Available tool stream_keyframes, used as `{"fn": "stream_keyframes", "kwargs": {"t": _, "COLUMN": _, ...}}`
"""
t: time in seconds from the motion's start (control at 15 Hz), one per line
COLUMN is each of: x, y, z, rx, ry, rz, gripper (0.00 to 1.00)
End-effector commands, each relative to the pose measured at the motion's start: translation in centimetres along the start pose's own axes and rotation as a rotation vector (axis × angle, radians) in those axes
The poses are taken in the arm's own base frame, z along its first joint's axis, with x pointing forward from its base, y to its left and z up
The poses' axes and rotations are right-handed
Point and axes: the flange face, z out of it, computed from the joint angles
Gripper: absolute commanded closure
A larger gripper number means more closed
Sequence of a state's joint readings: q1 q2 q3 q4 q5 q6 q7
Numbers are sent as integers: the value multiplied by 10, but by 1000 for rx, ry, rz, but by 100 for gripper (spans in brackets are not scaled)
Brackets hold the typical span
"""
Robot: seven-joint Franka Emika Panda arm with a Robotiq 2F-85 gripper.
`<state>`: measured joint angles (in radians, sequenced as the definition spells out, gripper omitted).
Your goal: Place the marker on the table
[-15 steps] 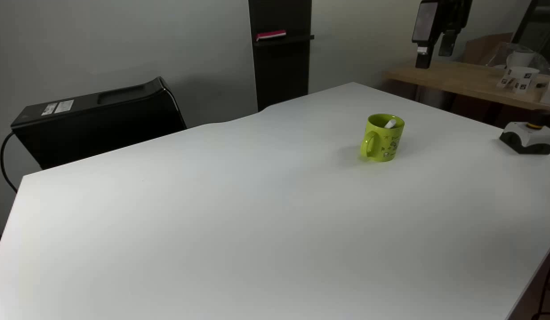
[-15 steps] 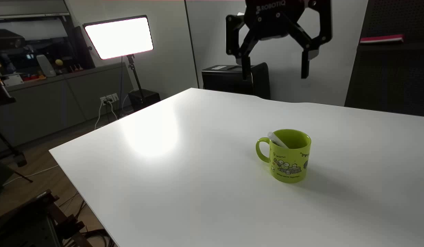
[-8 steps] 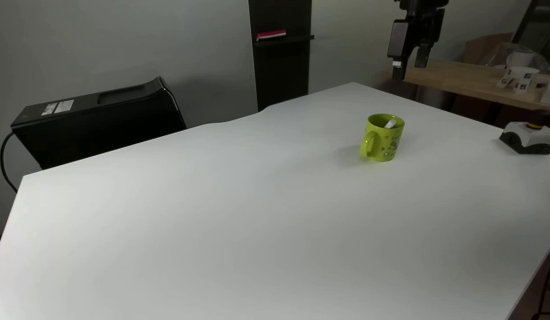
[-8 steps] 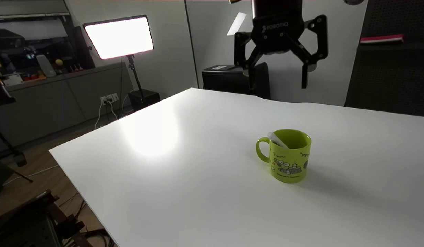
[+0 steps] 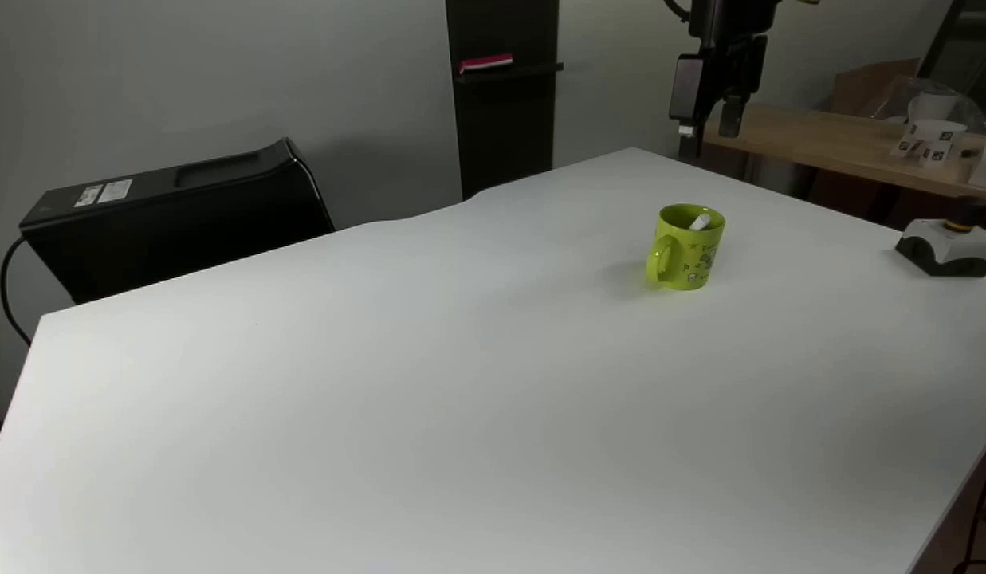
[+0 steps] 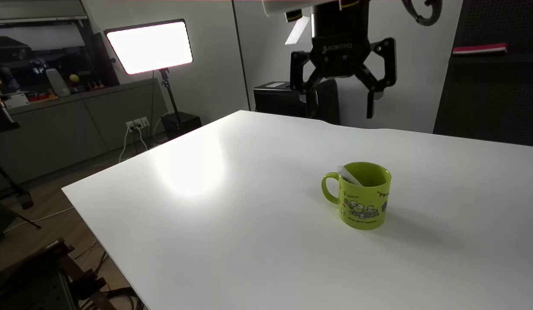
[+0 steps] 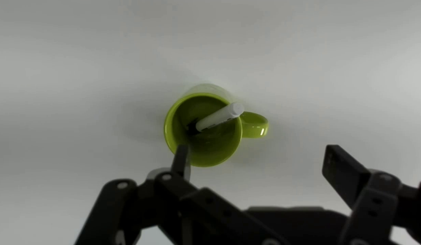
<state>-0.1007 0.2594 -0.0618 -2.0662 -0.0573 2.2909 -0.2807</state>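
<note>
You're at the approach, I'd say: no grasp yet, so the placing is all to do. The gripper hangs above the table, apart from the mug, w/ its fingers spread wide & nothing betw. them. Marker is in the mug: dark end down inside, white end leaning out past the rim just beside the handle.

Next you prob. need to shift over before going down. In the wrist view the mug sits mostly off to one side of the gap & one finger overlaps its rim; drop straight from here & you may hit it. Get the white end centred betw. the fingertips, then descend. The lean runs roughly along the line they close on, so I'd turn the wrist for a squeeze across the barrel. Grip high, on the bit clear of the rim, else you'll likely pinch mug wall or handle too. Then lift along the slant till the dark end's out, ease sideways, lay it flat on the table & let go gently, as it could roll.
</note>
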Motion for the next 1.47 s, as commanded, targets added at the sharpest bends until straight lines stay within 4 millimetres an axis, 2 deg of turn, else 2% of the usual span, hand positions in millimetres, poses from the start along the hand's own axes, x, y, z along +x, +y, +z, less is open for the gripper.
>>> {"fn": "stream_keyframes", "kwargs": {"t": 0.0, "x": 0, "y": 0, "z": -1, "rx": 0, "ry": -1, "rz": 0, "gripper": 0}}
{"fn": "stream_keyframes", "kwargs": {"t": 0.67, "x": 1, "y": 0, "z": 0, "rx": -1, "ry": -4, "rz": -1, "gripper": 0}}
{"fn": "stream_keyframes", "kwargs": {"t": 1.4, "x": 11, "y": -8, "z": 52, "rx": -43, "ry": -92, "rz": 2, "gripper": 0}}
